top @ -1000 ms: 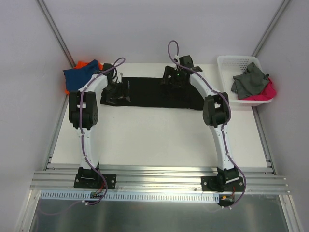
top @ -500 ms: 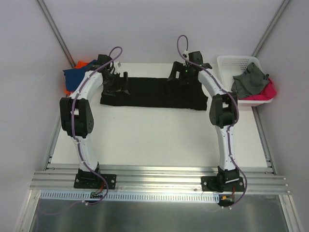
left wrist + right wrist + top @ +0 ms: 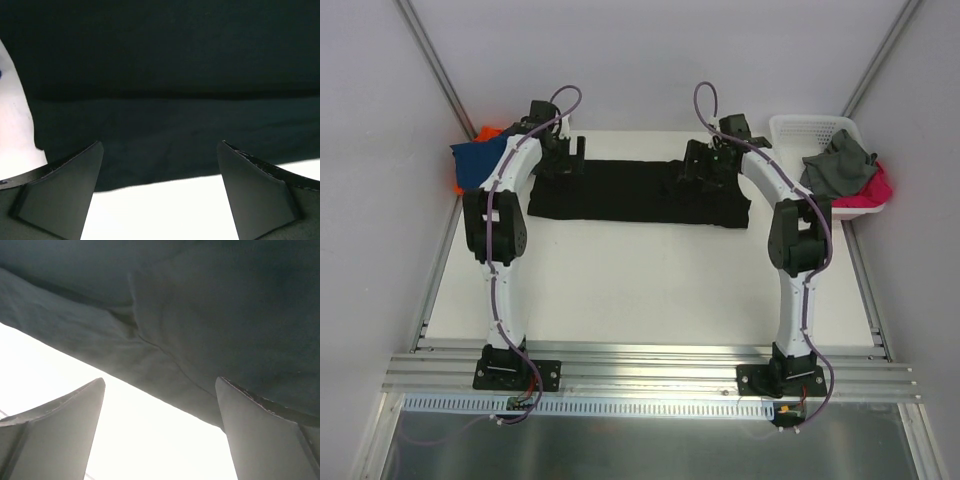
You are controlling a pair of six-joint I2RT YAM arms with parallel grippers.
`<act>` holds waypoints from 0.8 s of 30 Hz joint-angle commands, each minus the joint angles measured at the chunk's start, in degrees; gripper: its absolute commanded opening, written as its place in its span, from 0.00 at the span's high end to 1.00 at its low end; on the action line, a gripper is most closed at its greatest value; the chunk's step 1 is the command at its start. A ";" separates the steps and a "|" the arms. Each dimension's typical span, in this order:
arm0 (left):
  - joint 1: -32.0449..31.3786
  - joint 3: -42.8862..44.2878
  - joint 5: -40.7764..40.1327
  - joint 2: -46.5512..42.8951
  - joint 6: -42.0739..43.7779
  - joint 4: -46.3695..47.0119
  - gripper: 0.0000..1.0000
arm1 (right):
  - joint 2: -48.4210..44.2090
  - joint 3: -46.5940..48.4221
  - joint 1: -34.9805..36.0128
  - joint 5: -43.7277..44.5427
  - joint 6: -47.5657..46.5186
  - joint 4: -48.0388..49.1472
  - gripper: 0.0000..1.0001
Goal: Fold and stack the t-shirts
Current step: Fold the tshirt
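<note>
Both the left gripper point(image 3: 560, 160) and the right gripper point(image 3: 705, 165) have fingers apart and empty, above the black t-shirt point(image 3: 630, 195), one toward each end. It lies flat, a long band at the far side of the table point(image 3: 640, 290).

Top external: high behind arm bases point(image 3: 515, 370), looking down over whole table point(image 3: 620, 290); left wrist: very near, facing black t-shirt point(image 3: 165, 75) edge on table; right wrist: equally near, same shirt's edge; shirt shared by all three.
</note>
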 commanded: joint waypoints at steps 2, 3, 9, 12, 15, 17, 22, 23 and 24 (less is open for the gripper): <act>-0.19 3.33 -2.88 3.58 1.73 0.02 0.01 | 0.97 1.21 0.48 -0.12 -0.67 -0.36 0.03; -0.19 3.77 -2.62 4.02 1.73 0.10 0.01 | 1.41 1.73 0.66 -0.21 -0.67 -0.36 0.03; -0.28 4.48 -2.01 6.92 1.73 0.46 0.01 | 4.93 2.88 1.27 0.31 -1.02 -0.18 0.03; -0.19 3.78 -1.65 7.54 1.73 0.46 0.01 | 6.51 4.02 1.45 0.93 -1.63 -0.18 0.03; -0.19 2.11 -1.48 7.19 1.56 0.54 0.01 | 8.97 5.33 1.45 1.55 -1.99 -0.36 0.03; -0.19 1.14 -1.48 6.84 1.38 0.46 0.01 | 10.91 5.95 1.54 1.28 -1.99 -0.27 0.03; -0.19 -0.71 -1.21 6.75 0.95 0.37 0.01 | 12.49 5.52 1.89 0.41 -1.11 -0.54 0.03; -0.19 -1.32 -1.13 6.66 0.60 0.28 0.01 | 12.41 4.99 1.89 0.14 -0.85 -0.62 0.03; -0.19 -1.67 -0.86 6.40 0.51 0.28 0.01 | 12.14 4.73 1.89 -0.21 -0.67 -0.54 0.03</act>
